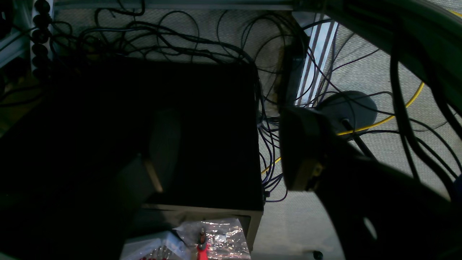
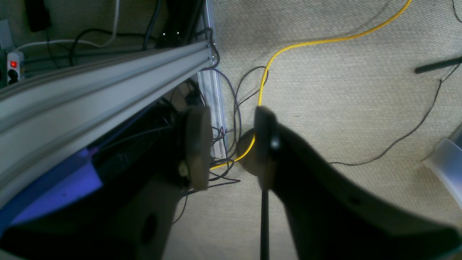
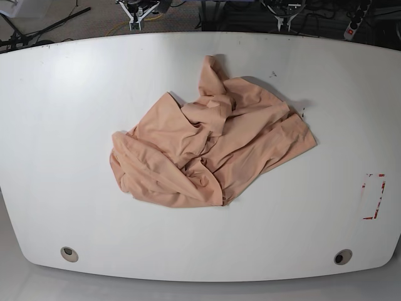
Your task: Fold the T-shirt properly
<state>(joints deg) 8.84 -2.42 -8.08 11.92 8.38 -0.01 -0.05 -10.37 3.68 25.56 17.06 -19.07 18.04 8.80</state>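
While the crumpled peach knit T-shirt (image 3: 210, 147) lies mid-table, stretched near-left to far-right, both grippers, left gripper (image 1: 223, 159) and right gripper (image 2: 231, 144), hang empty with jaws apart off the table, neither visibly nearer.

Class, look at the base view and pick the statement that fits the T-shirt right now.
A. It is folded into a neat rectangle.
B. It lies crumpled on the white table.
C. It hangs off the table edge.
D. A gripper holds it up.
B: the T-shirt lies in a rumpled heap on the white table, with both grippers clear of it at the top edge of that view.
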